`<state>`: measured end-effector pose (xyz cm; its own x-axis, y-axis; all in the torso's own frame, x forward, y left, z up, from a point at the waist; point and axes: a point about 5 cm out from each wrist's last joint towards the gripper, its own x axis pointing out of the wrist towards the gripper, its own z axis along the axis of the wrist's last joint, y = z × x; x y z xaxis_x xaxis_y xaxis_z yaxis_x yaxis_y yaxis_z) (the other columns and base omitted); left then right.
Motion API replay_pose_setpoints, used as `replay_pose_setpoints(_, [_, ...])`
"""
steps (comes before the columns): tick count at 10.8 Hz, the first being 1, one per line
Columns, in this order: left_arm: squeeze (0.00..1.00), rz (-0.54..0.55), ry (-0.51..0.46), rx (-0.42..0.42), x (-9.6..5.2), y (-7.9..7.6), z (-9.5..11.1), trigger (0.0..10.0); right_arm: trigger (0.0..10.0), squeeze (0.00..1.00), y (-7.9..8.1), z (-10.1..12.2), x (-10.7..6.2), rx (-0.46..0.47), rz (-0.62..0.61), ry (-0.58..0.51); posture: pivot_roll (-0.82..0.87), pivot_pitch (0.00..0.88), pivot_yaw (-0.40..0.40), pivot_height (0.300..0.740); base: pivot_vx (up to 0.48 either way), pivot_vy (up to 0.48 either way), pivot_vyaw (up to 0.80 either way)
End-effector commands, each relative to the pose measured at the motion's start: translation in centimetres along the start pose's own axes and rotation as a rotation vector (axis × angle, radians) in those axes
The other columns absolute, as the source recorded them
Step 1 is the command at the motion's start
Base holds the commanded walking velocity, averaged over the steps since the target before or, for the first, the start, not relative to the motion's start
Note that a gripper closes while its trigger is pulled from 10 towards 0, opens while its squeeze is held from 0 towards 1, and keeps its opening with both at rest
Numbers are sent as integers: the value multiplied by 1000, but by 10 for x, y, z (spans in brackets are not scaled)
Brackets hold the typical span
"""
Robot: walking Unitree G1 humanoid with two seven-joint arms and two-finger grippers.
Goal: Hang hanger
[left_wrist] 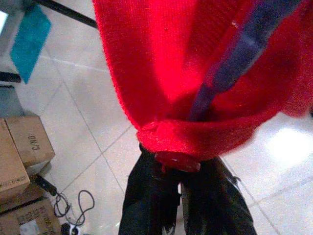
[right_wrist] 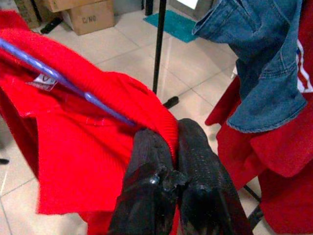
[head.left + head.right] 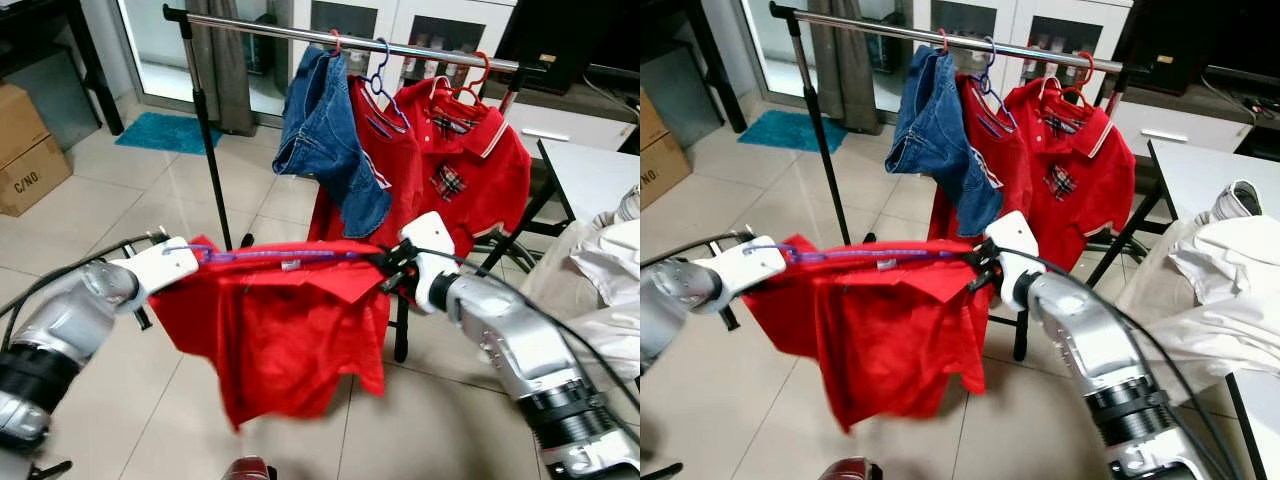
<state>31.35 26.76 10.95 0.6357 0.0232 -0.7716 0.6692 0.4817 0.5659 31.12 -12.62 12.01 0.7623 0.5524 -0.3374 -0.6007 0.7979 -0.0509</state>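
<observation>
Purple hanger [image 3: 270, 256], spanning left hand [image 3: 172, 246], right hand [image 3: 388, 268]

Teal mat [image 3: 168, 131] on tiled floor [image 3: 120, 200], just before glass door. Cardboard boxes [image 3: 27, 146] stacked at robot's left; white cloth [image 3: 1225, 285] heaped on white table [image 3: 1200, 172] at right. Dark monitor [image 3: 560, 40] behind.

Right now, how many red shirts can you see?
3: one red shirt stretched on the purple hanger between both grippers, two hanging on the rail, one partly behind the jeans, one rightmost.
</observation>
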Motion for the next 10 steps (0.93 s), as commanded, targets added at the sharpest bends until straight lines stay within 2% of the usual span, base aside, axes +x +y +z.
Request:
replay_pose_setpoints(1, [0,-7,124,8,3,-1,-22,0,0,0,-25,4,-8,-3,-131,-12,181,30,-27,740,0,0,0])
replay_pose_setpoints(3, [0,-100,135,74,11,-16,-21,0,0,0,-38,6,-5,10,-172,-13,181,29,-21,740,0,0,0])
replay_pose_setpoints(4, [0,-112,145,68,12,-17,-23,0,0,0,-42,8,-6,7,-179,-18,183,30,-21,740,0,0,0])
replay_pose_setpoints(6, [0,-209,253,32,18,-34,-57,0,0,0,-69,25,-18,1,-224,-85,192,30,-19,740,0,0,0])
replay_pose_setpoints(7, [0,-242,283,27,20,-44,-66,0,0,0,-71,39,-22,40,-212,-160,198,29,-22,740,0,0,0])
replay_pose_setpoints(8, [0,-283,311,24,24,-56,-75,0,0,0,-69,62,-29,113,-169,-295,196,29,-22,740,0,0,0])
replay_pose_setpoints(9, [0,-290,294,9,26,-59,-73,0,0,0,-58,83,-36,127,-86,-393,190,25,-22,740,0,0,0])
replay_pose_setpoints(10, [0,-291,289,7,26,-58,-72,0,0,0,-56,84,-37,128,-72,-396,190,25,-22,740,0,0,0])
